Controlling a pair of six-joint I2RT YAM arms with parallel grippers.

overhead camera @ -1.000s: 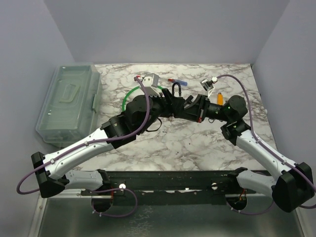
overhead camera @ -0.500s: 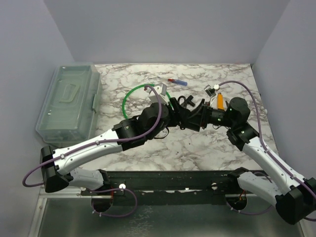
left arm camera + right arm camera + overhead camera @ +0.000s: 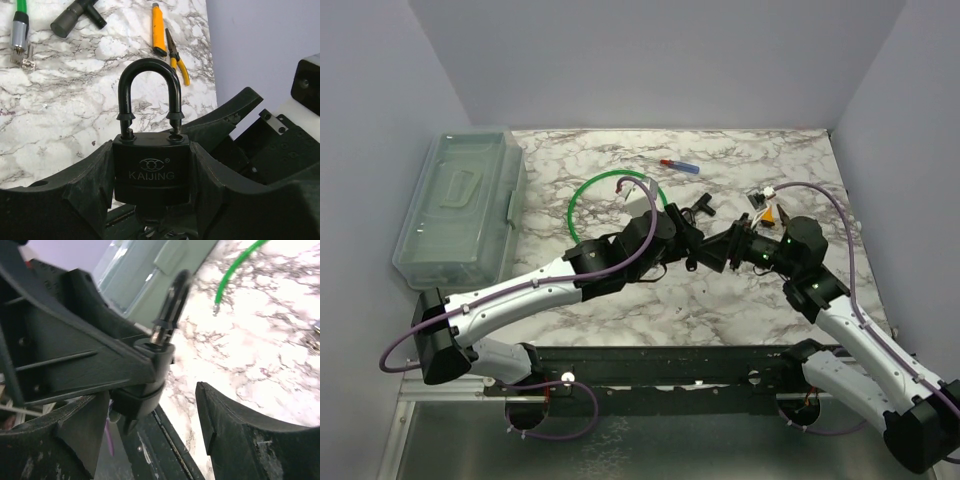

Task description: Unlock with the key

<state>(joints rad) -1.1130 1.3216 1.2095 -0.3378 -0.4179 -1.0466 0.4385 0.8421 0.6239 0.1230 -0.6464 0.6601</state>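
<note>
Left wrist: padlock (image 3: 151, 162) upright, clamped in left end effector (image 3: 152, 176).

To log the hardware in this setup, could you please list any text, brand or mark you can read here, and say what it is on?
"KAIJING": embossed on the front of the black padlock clamped in the left gripper.
"®": a small mark beside the oval logo above that name.
No other text can be read; the clear plastic box and the yellow pliers show no legible marking.

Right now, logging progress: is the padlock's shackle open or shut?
Looks open: in the left wrist view, the padlock has one shackle leg ending just above its hole.
</note>
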